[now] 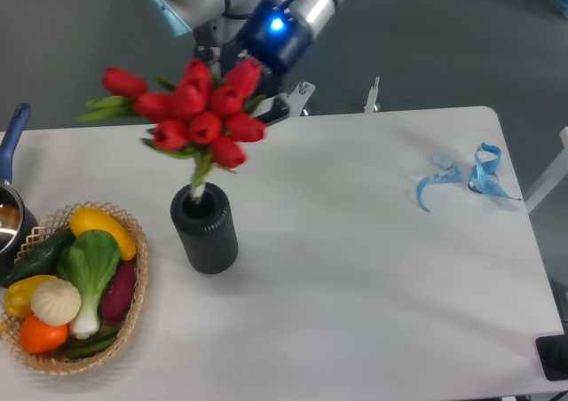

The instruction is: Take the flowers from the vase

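Observation:
The flowers (197,108), a bunch of red tulip buds with green leaves, stand above the vase (205,229), a dark ribbed cylinder left of the table's middle. Their pale stems (199,186) still reach down into the vase's mouth. The bunch leans and its right-hand buds are blurred. My gripper (251,86) comes down from the back, its blue light showing, and reaches into the top right of the bunch. It looks shut on the flowers, though the buds hide most of the fingertips.
A wicker basket (133,303) of toy vegetables sits at the front left, close to the vase. A pot with a blue handle (11,144) is at the left edge. Blue ribbon scraps (470,177) lie at the right.

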